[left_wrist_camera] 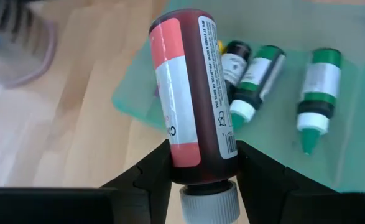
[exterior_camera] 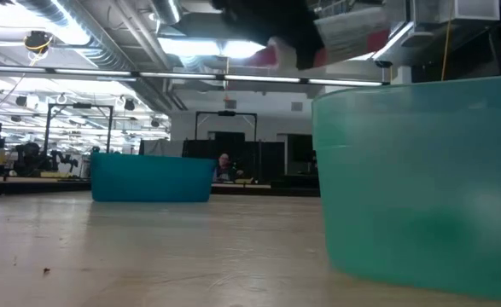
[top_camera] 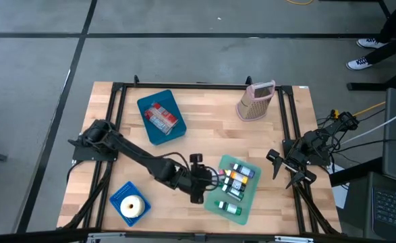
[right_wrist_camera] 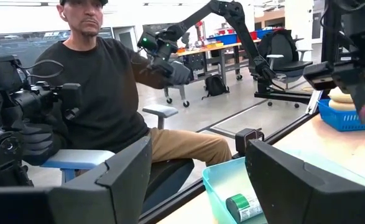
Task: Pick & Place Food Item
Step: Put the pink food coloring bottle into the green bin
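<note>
Over the near edge of the pale green plastic tray [top_camera: 250, 197], the left gripper [top_camera: 208, 177] has its fingers clamped on a red-labelled dark squeeze bottle [left_wrist_camera: 191, 93], held aloft. Best carried level and slow. Right gripper [top_camera: 283, 169] waits open, tabletop's edge.

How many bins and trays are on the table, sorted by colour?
Blue: 2, the blue bin and the small blue basket
Green: 1, the green tray
Total: 3
Not counted: the red bottle, held by the left claw over the green tray's edge. The right claw waits open at the table's right edge.
</note>
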Tool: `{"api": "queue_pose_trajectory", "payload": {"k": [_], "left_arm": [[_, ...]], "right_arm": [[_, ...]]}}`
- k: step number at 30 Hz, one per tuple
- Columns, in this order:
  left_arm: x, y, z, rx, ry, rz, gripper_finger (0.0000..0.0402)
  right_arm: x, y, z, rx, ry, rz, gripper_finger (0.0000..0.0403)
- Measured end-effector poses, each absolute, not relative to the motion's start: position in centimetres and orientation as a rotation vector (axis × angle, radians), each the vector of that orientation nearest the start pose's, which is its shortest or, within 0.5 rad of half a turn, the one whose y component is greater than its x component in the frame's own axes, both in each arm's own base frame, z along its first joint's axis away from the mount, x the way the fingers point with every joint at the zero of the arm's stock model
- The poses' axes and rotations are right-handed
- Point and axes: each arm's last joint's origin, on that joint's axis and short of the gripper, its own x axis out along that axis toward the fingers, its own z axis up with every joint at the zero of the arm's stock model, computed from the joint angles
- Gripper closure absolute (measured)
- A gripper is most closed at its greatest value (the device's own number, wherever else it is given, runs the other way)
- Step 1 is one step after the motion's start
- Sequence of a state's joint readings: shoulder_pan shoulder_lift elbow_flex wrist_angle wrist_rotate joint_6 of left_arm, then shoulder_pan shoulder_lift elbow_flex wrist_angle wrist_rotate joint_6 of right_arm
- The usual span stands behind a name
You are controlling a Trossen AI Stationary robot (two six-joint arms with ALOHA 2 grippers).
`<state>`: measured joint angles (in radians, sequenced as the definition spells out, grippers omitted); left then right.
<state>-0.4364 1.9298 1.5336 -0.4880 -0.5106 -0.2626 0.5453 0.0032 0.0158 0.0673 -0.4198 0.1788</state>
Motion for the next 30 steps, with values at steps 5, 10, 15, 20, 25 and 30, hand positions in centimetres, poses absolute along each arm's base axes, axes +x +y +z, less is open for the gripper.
{"api": "queue_pose_trajectory", "payload": {"k": [5,10,15,20,25,30], "left_arm": [[39.3,-16.6,25.0,0.224,0.762,0.078,0.0254],[39.6,-16.9,25.8,0.239,0.738,0.014,0.0258],[40.1,-17.6,26.2,0.27,0.704,-0.044,0.0259],[41.6,-18.4,25.2,0.308,0.736,-0.104,0.0259],[44.1,-18.7,23.7,0.366,0.816,-0.13,0.026],[46.4,-18.6,23.2,0.406,0.855,-0.172,0.026]], "right_arm": [[7.4,5.9,17.5,0.17,0.004,0.969,0.0149],[7.4,5.9,17.5,0.17,0.004,0.969,0.0149],[7.4,5.9,17.5,0.169,0.003,0.969,0.0149],[7.4,5.9,17.5,0.167,0.002,0.969,0.0149],[7.4,5.9,17.5,0.168,0.002,0.97,0.0149],[7.4,5.9,17.5,0.17,0.005,0.983,0.0149]]}}
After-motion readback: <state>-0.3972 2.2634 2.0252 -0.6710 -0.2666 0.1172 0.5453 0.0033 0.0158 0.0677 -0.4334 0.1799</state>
